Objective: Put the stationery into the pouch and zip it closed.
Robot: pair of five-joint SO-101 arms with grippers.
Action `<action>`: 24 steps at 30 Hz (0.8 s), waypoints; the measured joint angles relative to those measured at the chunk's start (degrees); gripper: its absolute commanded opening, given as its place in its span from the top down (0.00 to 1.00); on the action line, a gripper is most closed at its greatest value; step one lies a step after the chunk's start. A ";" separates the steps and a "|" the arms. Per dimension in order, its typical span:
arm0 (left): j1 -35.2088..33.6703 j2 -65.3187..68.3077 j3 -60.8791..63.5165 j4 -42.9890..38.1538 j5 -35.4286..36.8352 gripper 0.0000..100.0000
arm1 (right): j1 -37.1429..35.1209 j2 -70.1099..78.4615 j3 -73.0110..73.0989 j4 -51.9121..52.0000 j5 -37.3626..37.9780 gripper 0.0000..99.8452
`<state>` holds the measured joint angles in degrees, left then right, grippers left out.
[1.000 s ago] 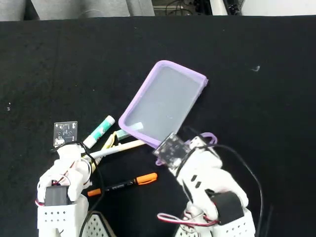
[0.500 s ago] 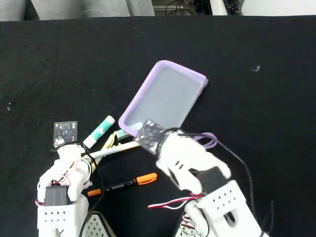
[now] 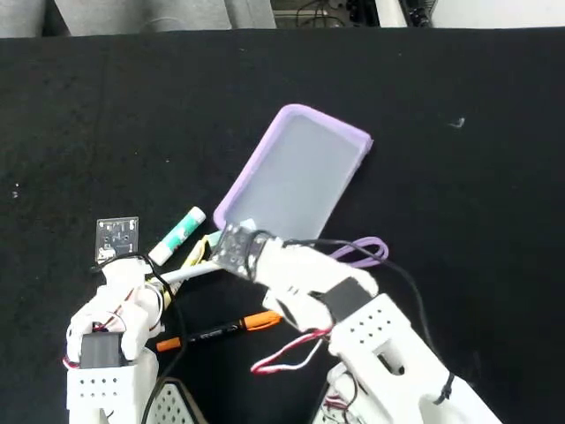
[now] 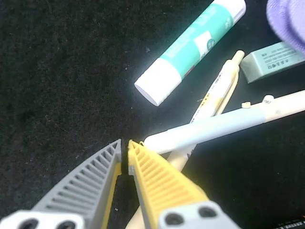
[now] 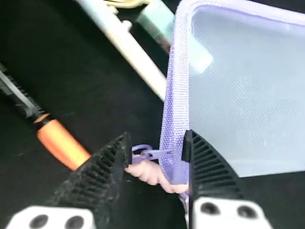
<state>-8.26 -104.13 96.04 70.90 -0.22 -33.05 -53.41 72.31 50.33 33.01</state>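
Pouch: clear panel with purple trim, lying slanted near the middle of the table, in the same spot as a second ago. Right gripper: over the last second it has swung along the pouch's near edge from the right-hand corner to the left-hand one. It now stands part open astride the purple trim, with the zip pull between its jaws but not pinched. Purple loop: uncovered by that swing, lying on the table beside the pouch's near right corner. Left gripper: unmoved by the table's near left edge, jaws all but together, holding nothing, its tip just beside the end of the blue-and-cream pen. Stationery: all outside the pouch, clustered at its near left corner. It comprises a glue stick, an eraser, a yellow pen crossed under the blue-and-cream one, and an orange marker nearer the table's front edge. Assessment: the sweep looks like work on the zip or mouth. Whether the zip is open cannot be told. Loading is not yet begun.
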 measured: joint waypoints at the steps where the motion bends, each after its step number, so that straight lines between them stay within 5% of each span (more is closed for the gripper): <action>1: 0.00 0.00 0.00 0.00 0.00 0.96 | 1.14 0.09 0.00 -0.70 -0.09 0.82; 14: 0.00 0.00 0.00 0.00 0.00 0.96 | 22.51 0.35 0.00 -10.81 8.88 0.82; 18: 0.00 0.00 0.00 0.00 0.00 0.96 | 20.92 0.35 -3.08 -2.64 9.23 0.82; 24: 0.00 0.00 0.00 0.00 0.00 0.96 | 8.79 0.35 -11.52 14.07 9.23 0.82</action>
<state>-8.26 -104.13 96.04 70.90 -0.22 -24.26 -53.05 60.79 64.40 42.24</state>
